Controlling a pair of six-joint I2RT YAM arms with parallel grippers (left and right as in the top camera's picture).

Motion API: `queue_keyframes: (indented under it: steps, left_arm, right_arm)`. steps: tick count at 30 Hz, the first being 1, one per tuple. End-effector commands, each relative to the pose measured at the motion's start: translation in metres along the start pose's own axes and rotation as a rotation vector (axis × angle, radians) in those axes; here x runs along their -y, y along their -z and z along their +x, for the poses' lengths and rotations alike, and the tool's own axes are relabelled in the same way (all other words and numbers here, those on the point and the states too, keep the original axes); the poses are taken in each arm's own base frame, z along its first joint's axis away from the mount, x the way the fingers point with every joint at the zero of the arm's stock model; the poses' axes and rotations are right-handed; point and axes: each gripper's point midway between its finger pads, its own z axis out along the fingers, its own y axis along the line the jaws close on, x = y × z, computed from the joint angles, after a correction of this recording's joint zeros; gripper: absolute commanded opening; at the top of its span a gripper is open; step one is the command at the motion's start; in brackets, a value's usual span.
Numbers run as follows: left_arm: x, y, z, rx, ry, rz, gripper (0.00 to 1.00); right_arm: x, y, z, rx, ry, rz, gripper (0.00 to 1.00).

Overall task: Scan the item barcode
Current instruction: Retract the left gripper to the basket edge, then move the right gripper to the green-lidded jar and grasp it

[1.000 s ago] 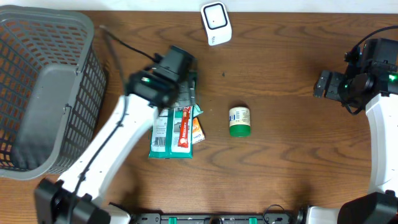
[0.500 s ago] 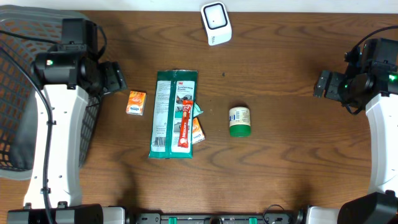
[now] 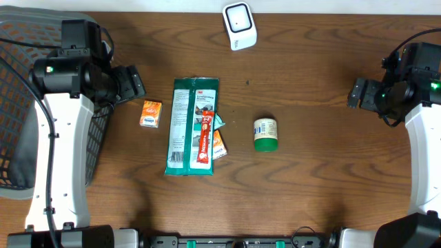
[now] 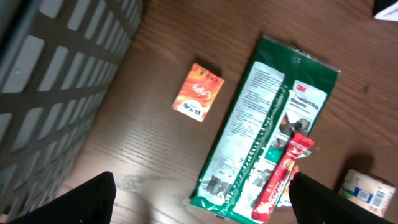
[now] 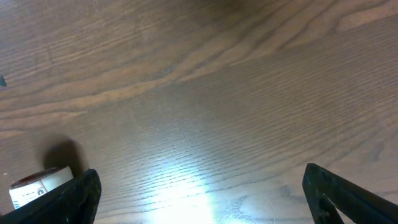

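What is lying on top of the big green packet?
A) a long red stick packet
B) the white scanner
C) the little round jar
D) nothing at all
A: the long red stick packet lies lengthwise on the right side of the big green packet, as the left wrist view shows too.

Small orange box (image 3: 150, 114) flat, left of green packet (image 3: 182, 124); white scanner (image 3: 239, 26) at far edge.

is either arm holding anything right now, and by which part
Nothing is held. The left tool stands open near the small orange box, not touching it; the right tool is open and empty too.
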Motion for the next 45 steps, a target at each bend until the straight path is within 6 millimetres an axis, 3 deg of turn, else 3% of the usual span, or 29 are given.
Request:
queue_keyframes:
  steps: [1,4,8,15,19,29,32,33,37,39,41,45]
  left_arm:
    - [0.006,0.004,0.002,-0.006,-0.008,0.036,0.78]
    - [0.014,-0.003,0.012,-0.044,-0.023,0.061,0.34]
    - [0.020,-0.009,0.021,-0.072,-0.048,0.062,0.10]
    - [0.036,-0.019,0.030,-0.101,-0.080,0.070,0.13]
    - [0.037,-0.039,0.044,-0.143,-0.094,0.054,0.08]
    - [0.026,-0.088,0.072,-0.204,-0.071,0.031,0.07]
    - [0.022,-0.100,0.078,-0.211,-0.070,0.028,0.08]
    - [0.021,-0.103,0.081,-0.214,-0.070,0.027,0.13]
    - [0.021,-0.106,0.080,-0.209,-0.070,0.029,0.17]
    - [0.021,-0.106,0.080,-0.206,-0.071,0.030,0.43]
    - [0.022,-0.106,0.079,-0.204,-0.071,0.031,0.76]
    - [0.022,-0.106,0.079,-0.204,-0.071,0.031,0.82]
  right_arm:
    - [0.001,0.001,-0.002,0.005,0.009,0.009,0.99]
    - [0.001,0.002,-0.002,0.006,0.009,0.009,0.99]
    - [0.001,0.001,-0.002,0.005,0.009,0.009,0.99]
    - [0.001,0.001,-0.002,0.005,0.009,0.009,0.99]
    - [0.001,0.001,-0.002,0.005,0.009,0.009,0.99]
    - [0.001,0.001,-0.006,0.022,0.008,0.006,0.99]
    - [-0.001,0.002,-0.014,0.054,-0.007,-0.003,0.99]
    - [-0.001,0.002,-0.014,0.054,-0.008,-0.003,0.99]
    - [-0.002,0.002,-0.014,0.056,-0.007,-0.009,0.99]
    - [-0.006,0.002,-0.014,0.053,-0.007,-0.027,0.99]
    - [-0.017,0.002,-0.012,0.043,-0.014,-0.094,0.99]
    - [-0.053,0.009,-0.003,-0.006,-0.039,-0.306,0.99]
